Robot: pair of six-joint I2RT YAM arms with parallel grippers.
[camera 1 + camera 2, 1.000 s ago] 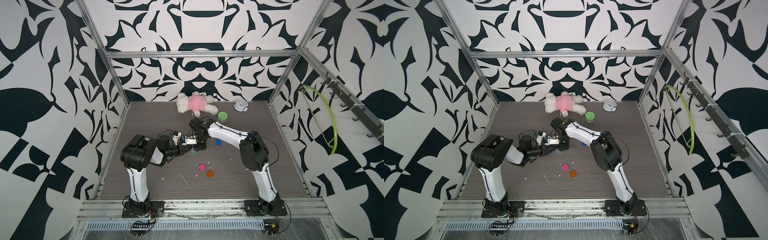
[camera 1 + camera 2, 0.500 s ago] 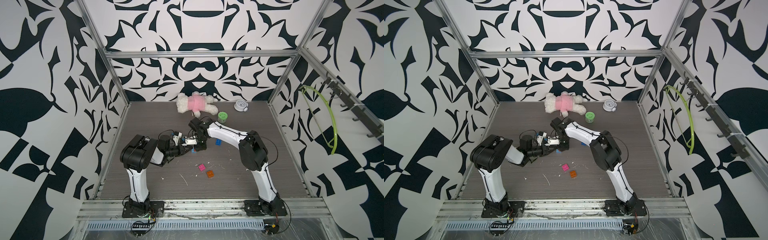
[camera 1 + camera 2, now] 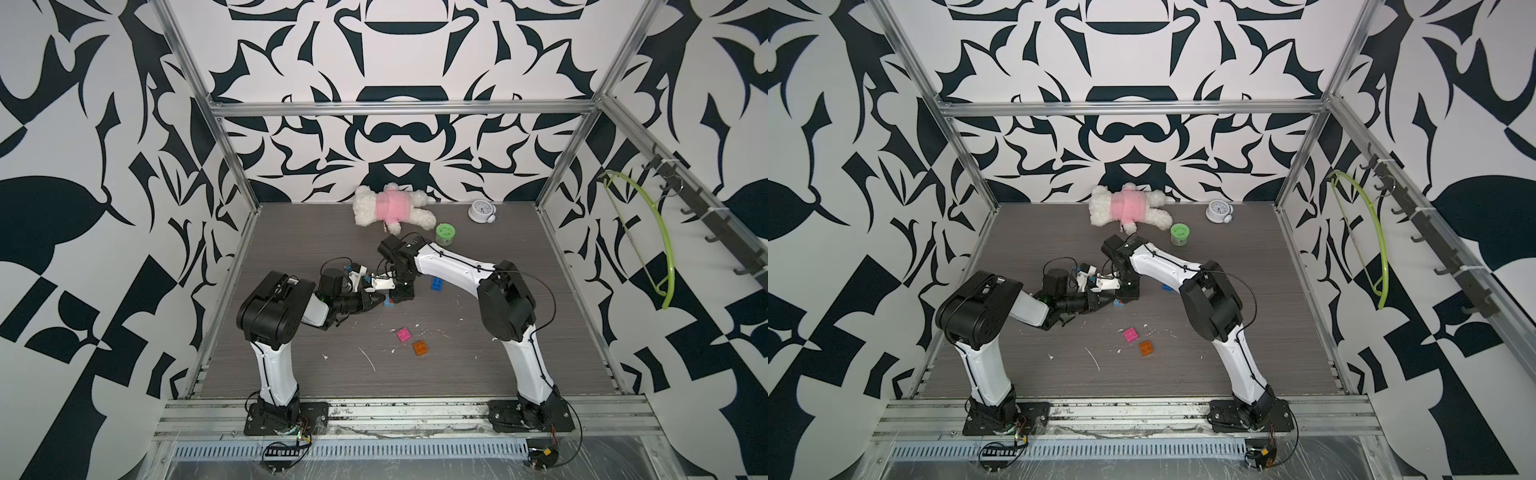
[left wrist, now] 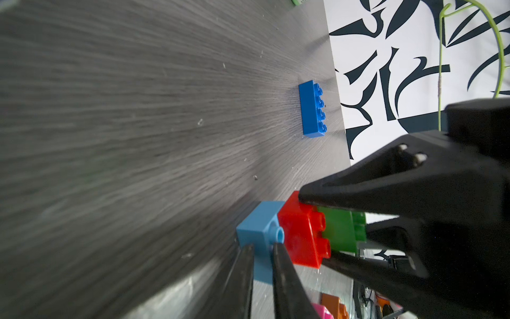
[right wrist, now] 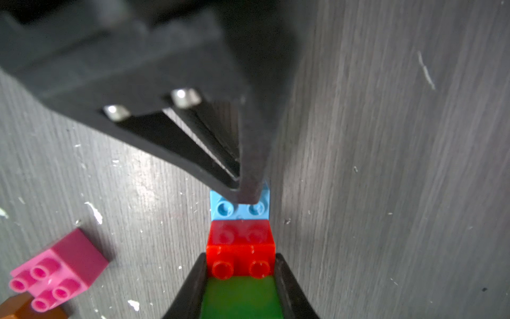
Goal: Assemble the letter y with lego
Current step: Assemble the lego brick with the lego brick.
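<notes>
In the right wrist view, light blue, red and green lego bricks lie in one row on the floor. My right gripper is shut across the red and green pair. My left gripper is shut on the light blue brick, whose end meets the red brick; I cannot tell how tightly. In both top views the grippers meet mid-floor. The darker blue brick, the pink one and the orange one lie loose. No assembled letter y shows.
A green round tub, a plush toy and a small clock sit near the back wall. A green hanger hangs on the right wall rack. White crumbs dot the floor by the pink and orange bricks.
My left gripper has closed onto the light blue brick. Both arms have stayed nearly where they were.
</notes>
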